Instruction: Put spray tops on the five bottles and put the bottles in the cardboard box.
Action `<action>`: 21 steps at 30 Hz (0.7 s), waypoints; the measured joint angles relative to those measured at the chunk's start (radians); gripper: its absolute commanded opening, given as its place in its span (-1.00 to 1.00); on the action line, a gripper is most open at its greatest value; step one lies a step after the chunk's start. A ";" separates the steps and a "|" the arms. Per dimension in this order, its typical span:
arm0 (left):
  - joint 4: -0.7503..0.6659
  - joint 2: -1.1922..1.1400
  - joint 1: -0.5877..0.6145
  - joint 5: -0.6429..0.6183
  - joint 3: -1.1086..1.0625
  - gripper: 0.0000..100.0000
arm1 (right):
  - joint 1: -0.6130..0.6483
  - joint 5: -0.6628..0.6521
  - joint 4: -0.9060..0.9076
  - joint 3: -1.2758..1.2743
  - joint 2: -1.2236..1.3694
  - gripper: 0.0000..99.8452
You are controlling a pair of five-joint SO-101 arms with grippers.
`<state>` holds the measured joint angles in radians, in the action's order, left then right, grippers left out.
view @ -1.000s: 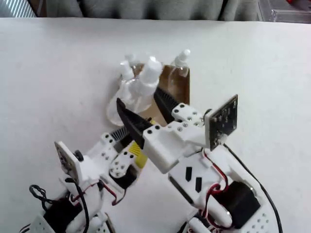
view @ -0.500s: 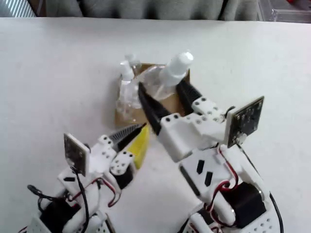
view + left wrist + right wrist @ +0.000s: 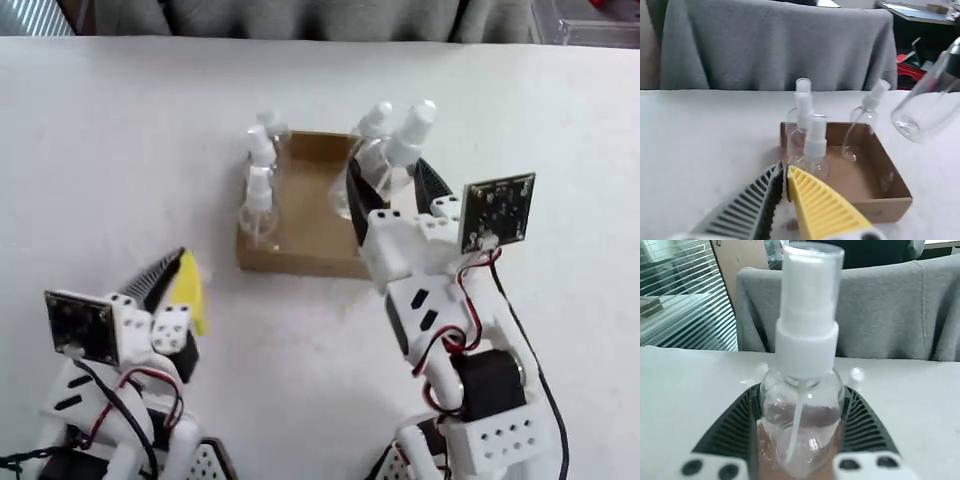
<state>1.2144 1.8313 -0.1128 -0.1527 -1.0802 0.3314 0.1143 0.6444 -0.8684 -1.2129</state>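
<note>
Cardboard from above: box (image 3: pixel 290 262) below the right gripper (image 3: pixel 392 185), clamped round a capped bottle (image 3: pixel 405 145) tilted just beside a standing neighbour (image 3: pixel 375 120); left gripper (image 3: pixel 182 258) pressed shut on nothing, well back from the box. From the left wrist: left gripper (image 3: pixel 782 171) short of the box (image 3: pixel 890 205), standing bottles (image 3: pixel 807 135) just ahead, the bottle (image 3: pixel 927 107) slanted above the box's farther side. From the right wrist: right gripper (image 3: pixel 802 395) hugging the bottle's (image 3: pixel 802 425) belly, spray top (image 3: pixel 807 315) foremost, likely to topple the neighbour or catch the box wall if released while tilted.
</note>
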 measured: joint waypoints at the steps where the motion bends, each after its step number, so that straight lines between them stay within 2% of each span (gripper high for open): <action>1: 0.000 0.000 0.029 0.000 -0.014 -0.95 | -0.008 -0.017 -0.026 -0.031 0.000 -0.97; 7: -0.117 -0.002 0.170 0.048 -0.169 -0.96 | -0.011 -0.071 -0.166 -0.183 0.000 -0.97; 13: -0.272 -0.006 0.255 0.063 -0.364 -0.96 | -0.018 -0.077 -0.201 -0.203 0.012 -0.97; 16: -0.350 -0.006 0.292 0.063 -0.456 -0.96 | -0.018 -0.077 -0.229 -0.203 0.083 -0.97; 21: -0.459 -0.006 0.350 0.063 -0.559 -0.96 | -0.041 -0.077 -0.373 -0.203 0.259 -0.97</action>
<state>0.7557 1.8251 0.2371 -0.0898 -1.6387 0.2900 0.0376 0.2716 -1.0710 -0.9536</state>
